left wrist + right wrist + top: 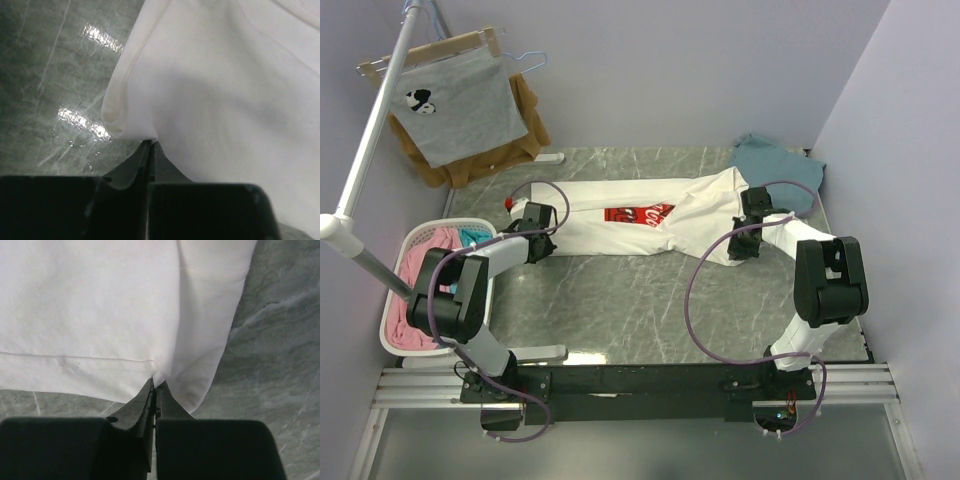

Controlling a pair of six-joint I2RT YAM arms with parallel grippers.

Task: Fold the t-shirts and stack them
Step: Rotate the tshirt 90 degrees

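The white t-shirt [640, 215] with the red chest logo [638, 213] lies stretched across the far middle of the marble table. My left gripper [554, 228] is shut on its left edge; in the left wrist view the white cloth [220, 85] is pinched at the fingertips of the left gripper [151, 143]. My right gripper [748, 226] is shut on its right edge; the right wrist view shows the hem [100, 315] pinched at the tips of the right gripper [155, 385]. The teal-blue t-shirt [782, 168] lies crumpled at the far right corner.
A white laundry basket [405, 248] with pink and teal cloth stands at the left edge. A grey shirt with an animal mark [455, 105] hangs over a brown garment [525, 140] at the back left. A white rack pole [365, 160] slants over the left side.
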